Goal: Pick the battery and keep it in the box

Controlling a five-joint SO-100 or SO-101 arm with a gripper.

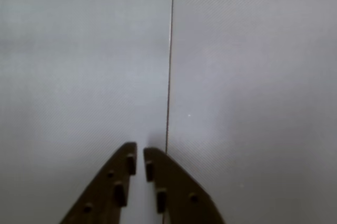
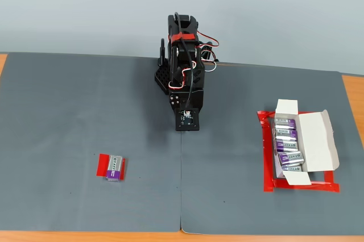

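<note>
Nearest my fixed view lies the grey mat [image 2: 68, 111], its two sheets meeting at a seam [image 2: 181, 196] that runs away from me toward the arm. On the near left a battery [image 2: 115, 169] rests on a red tape patch [image 2: 102, 165], well clear of everything else. On the right, a little farther back, the box [image 2: 315, 145] sits open inside a red tape outline [image 2: 267, 157], with a row of batteries [image 2: 287, 145] already lying in it. Farthest back, the arm [image 2: 183, 77] is folded up at the middle of the mat.

In the wrist view, the gripper [image 1: 140, 155] shows its two dark fingers [image 1: 121, 182] nearly pressed together with only a thin gap, holding nothing, pointed at bare mat beside the seam.

I judge the pick hasn't started. To do it well, I would swing left until the battery fills the wrist picture, spread the fingers wide before dropping, and line them across the narrow sides. It looks light and smooth, so a skewed squeeze could spin it off its patch. I would close only once both fingers straddle it squarely.
</note>
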